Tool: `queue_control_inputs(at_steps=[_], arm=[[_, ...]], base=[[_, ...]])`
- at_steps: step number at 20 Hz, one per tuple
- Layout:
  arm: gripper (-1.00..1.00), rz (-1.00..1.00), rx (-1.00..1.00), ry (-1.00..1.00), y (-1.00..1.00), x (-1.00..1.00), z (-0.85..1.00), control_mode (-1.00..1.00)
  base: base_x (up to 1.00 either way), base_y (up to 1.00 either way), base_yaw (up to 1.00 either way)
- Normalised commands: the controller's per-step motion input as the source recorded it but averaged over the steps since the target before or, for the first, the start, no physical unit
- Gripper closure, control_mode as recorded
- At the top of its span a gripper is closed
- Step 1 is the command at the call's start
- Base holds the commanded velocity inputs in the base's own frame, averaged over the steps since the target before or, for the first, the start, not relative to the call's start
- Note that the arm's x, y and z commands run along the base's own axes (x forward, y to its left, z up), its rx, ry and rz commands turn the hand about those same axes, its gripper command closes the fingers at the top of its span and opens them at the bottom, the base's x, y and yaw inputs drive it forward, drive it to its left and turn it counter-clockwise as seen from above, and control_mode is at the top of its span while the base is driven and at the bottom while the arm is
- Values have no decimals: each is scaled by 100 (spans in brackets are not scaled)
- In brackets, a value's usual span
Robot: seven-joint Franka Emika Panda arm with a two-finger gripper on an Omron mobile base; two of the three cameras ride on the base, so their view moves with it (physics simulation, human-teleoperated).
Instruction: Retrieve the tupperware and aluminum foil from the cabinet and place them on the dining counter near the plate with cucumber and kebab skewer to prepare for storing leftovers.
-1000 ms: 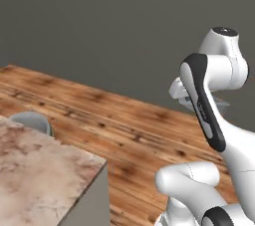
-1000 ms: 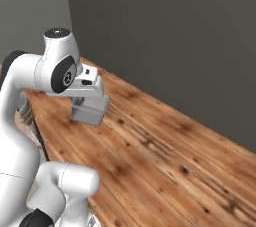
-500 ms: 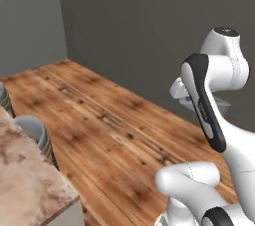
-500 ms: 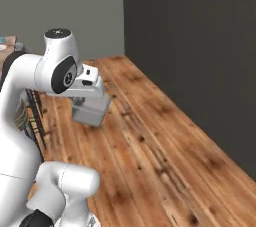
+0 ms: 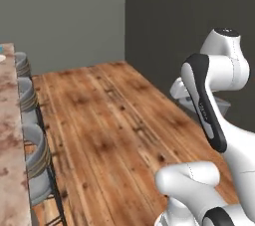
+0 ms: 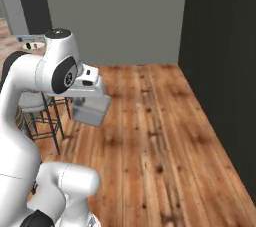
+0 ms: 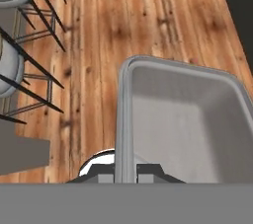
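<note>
grey smooth rounded-rectangular tupperware (image 7: 183,119)

base turned, views swung from plank floor toward dining counter (image 5: 9,135), 3 grey stools (image 5: 35,153) now alongside it, room corner visible

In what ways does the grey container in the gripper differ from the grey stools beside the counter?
The container is a rectangular open tub with rounded corners, while the stools have round seats. The container hangs above the wooden floor, clamped by one wall in the shut gripper; the stools stand on the floor on thin dark legs. There is one container but several stools in a row. Both are pale grey.
</note>
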Motion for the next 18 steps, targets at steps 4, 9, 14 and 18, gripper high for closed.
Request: queue_control_inputs(at_steps=[4, 9, 14, 18], arm=[[100, 0, 0, 0, 0, 0, 0, 100], [100, 0, 0, 0, 0, 0, 0, 100], [100, 0, 0, 0, 0, 0, 0, 100], [100, 0, 0, 0, 0, 0, 0, 100]], base=[[100, -53, 56], [100, -44, 57], [100, -42, 58], [100, -47, 58]])
